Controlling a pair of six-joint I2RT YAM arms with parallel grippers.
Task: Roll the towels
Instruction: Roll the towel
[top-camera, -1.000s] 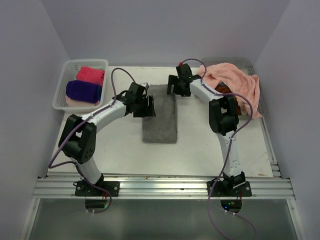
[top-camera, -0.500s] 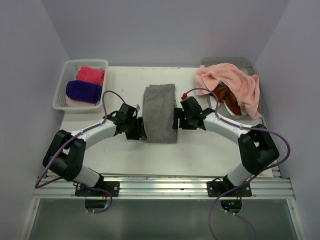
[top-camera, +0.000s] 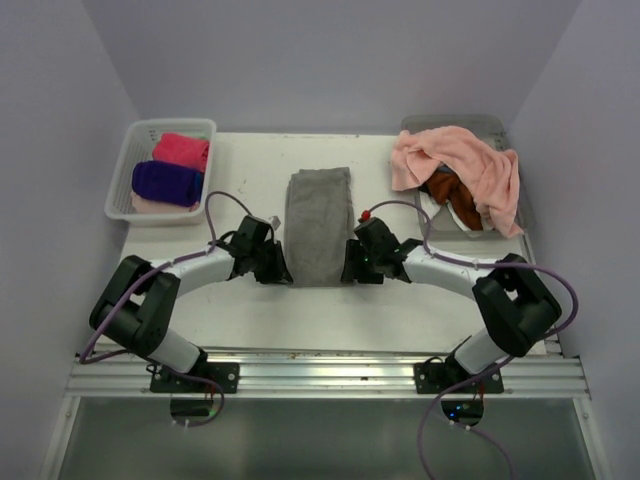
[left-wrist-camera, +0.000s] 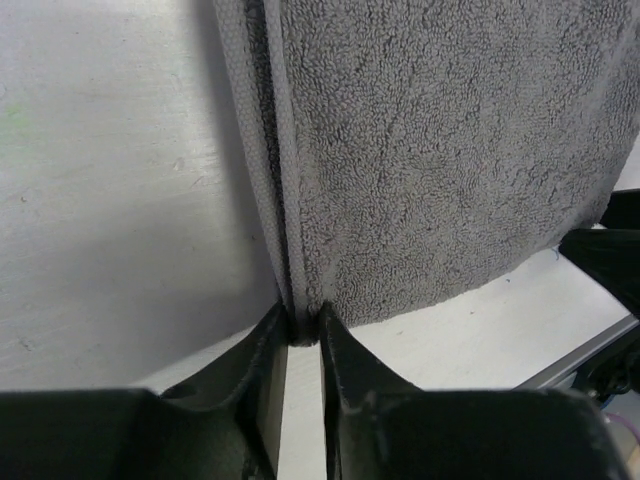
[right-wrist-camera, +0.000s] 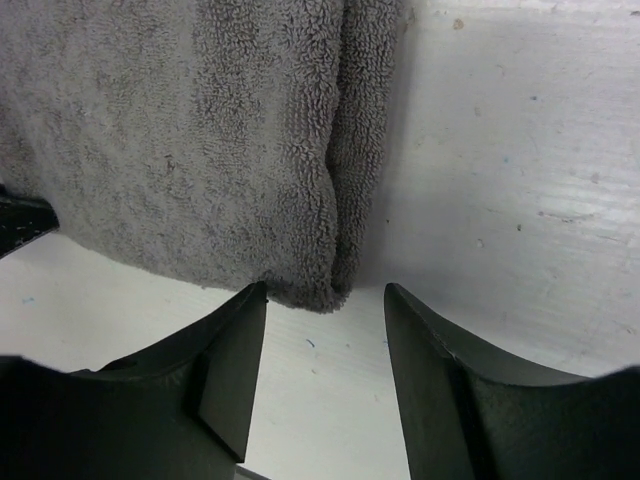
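Left wrist: left claw (left-wrist-camera: 303, 330) pinches grey towel (left-wrist-camera: 450, 150) corner — right claw (right-wrist-camera: 325, 297) spread.

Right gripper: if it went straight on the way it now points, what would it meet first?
The grey towel. Its near right corner lies just ahead, centred in the opening of the right gripper, with bare table beside it. Whether they already touch is unclear from this view.

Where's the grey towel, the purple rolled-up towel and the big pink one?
grey towel (top-camera: 320, 220): top view, middle of the flat cloth.
purple rolled towel (top-camera: 167, 183): top view, middle of the roll.
salmon pink towel (top-camera: 472, 163): top view, on the crumpled upper folds.
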